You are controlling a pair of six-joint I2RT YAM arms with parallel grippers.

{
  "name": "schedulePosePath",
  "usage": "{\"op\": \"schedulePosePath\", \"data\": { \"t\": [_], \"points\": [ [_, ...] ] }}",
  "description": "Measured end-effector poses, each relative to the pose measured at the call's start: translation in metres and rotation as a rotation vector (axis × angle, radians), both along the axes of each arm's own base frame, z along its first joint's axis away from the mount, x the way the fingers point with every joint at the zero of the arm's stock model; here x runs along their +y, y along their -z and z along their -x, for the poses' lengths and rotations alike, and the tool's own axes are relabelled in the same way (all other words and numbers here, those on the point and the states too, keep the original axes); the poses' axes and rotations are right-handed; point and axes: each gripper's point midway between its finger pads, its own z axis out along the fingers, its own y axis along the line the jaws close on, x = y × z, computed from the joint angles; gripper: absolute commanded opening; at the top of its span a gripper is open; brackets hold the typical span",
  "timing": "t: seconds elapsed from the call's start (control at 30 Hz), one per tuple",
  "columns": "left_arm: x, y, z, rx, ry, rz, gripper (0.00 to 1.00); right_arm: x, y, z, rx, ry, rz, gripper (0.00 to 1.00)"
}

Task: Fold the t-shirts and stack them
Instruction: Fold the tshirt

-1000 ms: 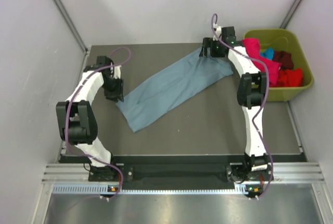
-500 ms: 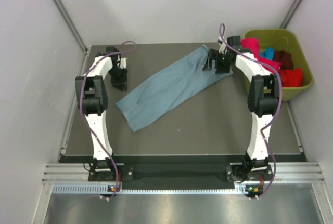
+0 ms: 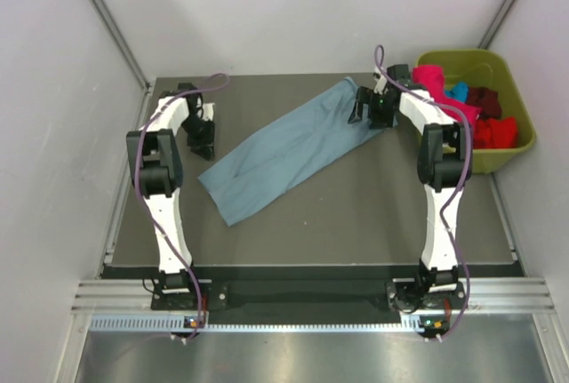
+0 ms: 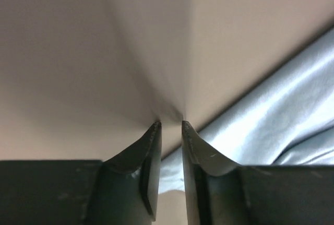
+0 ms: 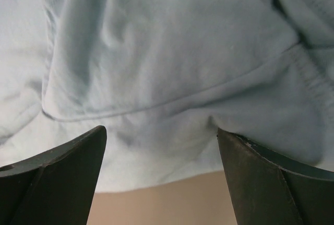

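A large grey-blue t-shirt lies in a long diagonal strip across the table. My left gripper hangs just beyond its left corner. In the left wrist view the left gripper is almost shut with a narrow gap and nothing in it, and the shirt's edge lies to the right. My right gripper is wide open over the shirt's far right end. The right wrist view shows the right gripper straddling the hem of the cloth. Pink, turquoise, maroon and red shirts lie in the bin.
An olive-green plastic bin stands at the back right corner, just right of my right arm. White walls close in the table on three sides. A metal rail runs along the near edge by the arm bases.
My left arm has come down, and its gripper has moved slightly toward the back, still near the shirt's left corner. My right gripper has shifted slightly right and nearer. The shirt has barely moved.
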Motion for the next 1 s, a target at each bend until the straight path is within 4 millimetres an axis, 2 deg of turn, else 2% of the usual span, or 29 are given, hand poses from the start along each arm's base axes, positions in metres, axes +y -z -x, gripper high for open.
{"op": "schedulePosePath", "data": {
  "t": [0.13, 0.27, 0.37, 0.43, 0.63, 1.0],
  "points": [
    [-0.002, 0.000, 0.013, 0.029, 0.001, 0.008, 0.32, 0.000, -0.002, -0.014, -0.026, 0.002, -0.003, 0.88],
    [-0.003, -0.001, 0.029, 0.059, 0.004, 0.014, 0.33, 0.001, -0.001, -0.016, -0.026, 0.004, -0.008, 0.88],
    [-0.004, 0.000, 0.043, 0.088, 0.007, 0.016, 0.33, 0.002, -0.002, -0.019, -0.027, 0.007, -0.014, 0.88],
    [-0.004, -0.001, 0.051, 0.105, 0.009, 0.018, 0.28, 0.003, -0.003, -0.023, -0.032, 0.008, -0.021, 0.88],
    [-0.004, -0.005, 0.067, 0.127, 0.012, 0.012, 0.30, 0.009, -0.005, -0.047, -0.069, 0.013, -0.047, 0.88],
    [0.003, -0.040, 0.059, 0.022, 0.018, -0.032, 0.35, 0.024, -0.007, -0.070, -0.121, 0.008, -0.089, 0.88]
  ]
}}
